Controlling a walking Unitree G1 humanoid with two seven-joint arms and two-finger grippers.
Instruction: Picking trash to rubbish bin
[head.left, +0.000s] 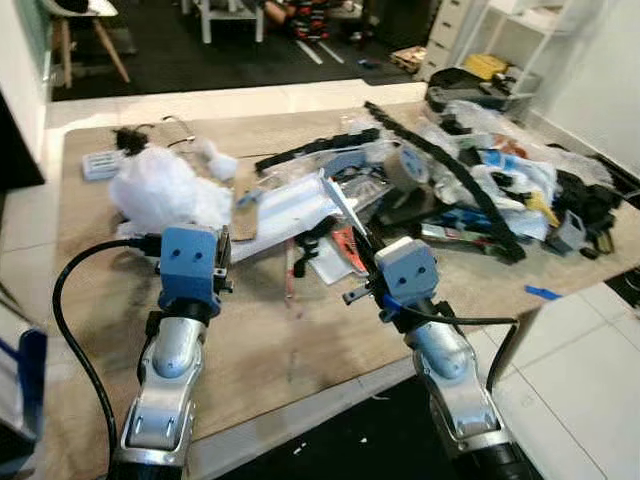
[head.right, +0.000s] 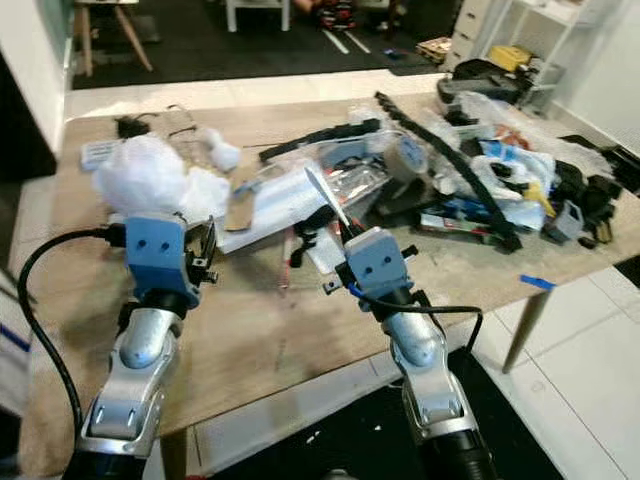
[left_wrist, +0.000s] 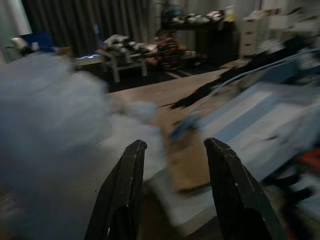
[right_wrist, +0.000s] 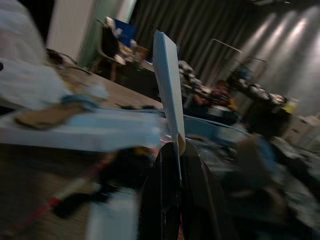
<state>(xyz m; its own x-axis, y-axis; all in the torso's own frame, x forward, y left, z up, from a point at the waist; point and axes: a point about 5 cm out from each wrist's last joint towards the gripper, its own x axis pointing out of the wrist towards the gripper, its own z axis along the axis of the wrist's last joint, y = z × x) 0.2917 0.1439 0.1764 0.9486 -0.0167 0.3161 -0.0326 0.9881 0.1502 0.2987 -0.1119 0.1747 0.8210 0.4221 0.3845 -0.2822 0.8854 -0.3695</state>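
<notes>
Right gripper (head.left: 352, 232) clenched on thin pale flat strip (right_wrist: 167, 85), long axis continuing fingers' line, above wooden desk (head.left: 260, 350) near front edge. Left gripper (left_wrist: 172, 187) released, facing white fluffy wad (head.left: 160, 190).

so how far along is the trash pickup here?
Early. Nothing looks binned yet; no bin can be seen. In hand: the right gripper is shut on a thin pale strip, lifted over the table. The left gripper is open, hovering near the white fluff. Left: the fluff, the tape roll and most of the clutter pile.
</notes>
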